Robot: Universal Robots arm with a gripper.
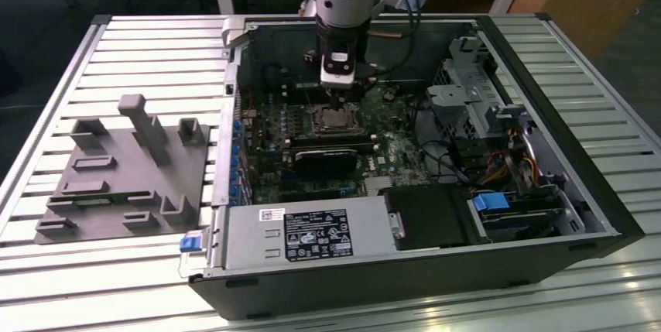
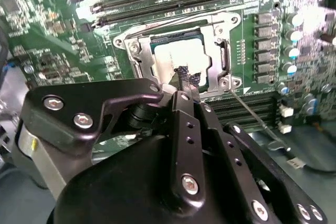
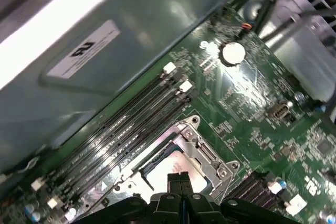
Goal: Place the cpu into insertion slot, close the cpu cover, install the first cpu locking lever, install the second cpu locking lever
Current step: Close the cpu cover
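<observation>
The cpu [image 2: 181,56] lay in the insertion slot [image 2: 176,39], and the cpu cover [image 2: 137,59] looked flat down around it. The pincer [image 2: 185,77] hung just above, pinched tight on nothing. I think it was lever time: the thin lever [image 2: 257,116] would need a small, careful push.

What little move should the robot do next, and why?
Probably slide the shut end effector sideways to the thin lever sticking out beside the cpu cover. The cpu sits under the lowered cover, the tips hover just over it, and that lever looks unlatched.
</observation>
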